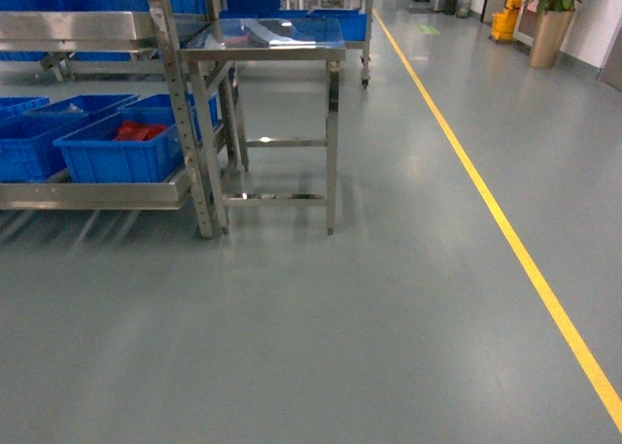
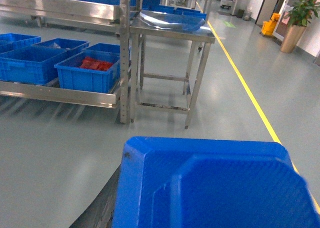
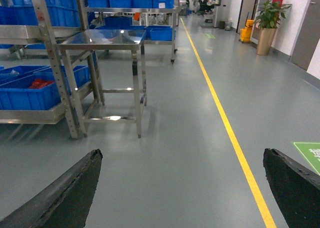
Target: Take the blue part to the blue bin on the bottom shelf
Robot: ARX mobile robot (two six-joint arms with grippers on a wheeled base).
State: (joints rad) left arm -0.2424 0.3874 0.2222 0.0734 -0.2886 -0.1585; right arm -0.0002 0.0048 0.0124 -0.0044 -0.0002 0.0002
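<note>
Grey floor (image 1: 389, 318) is crossed by one yellow line (image 1: 505, 230). Several blue bins (image 1: 121, 148) sit on the bottom shelf (image 1: 92, 196). Blue part (image 2: 210, 185) is clamped by the left gripper; right gripper (image 3: 182, 188) is spread apart.

Shiny steel bottom shelf (image 1: 92, 195); glossy plastic blue bin (image 1: 121, 157).

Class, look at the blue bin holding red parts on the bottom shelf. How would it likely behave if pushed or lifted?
The blue bin looks like rigid moulded plastic, so it probably keeps its shape. It is wide and low, so unlikely to tip. Few red parts show inside, so it is probably light and may slide easily on the bottom shelf.
</note>
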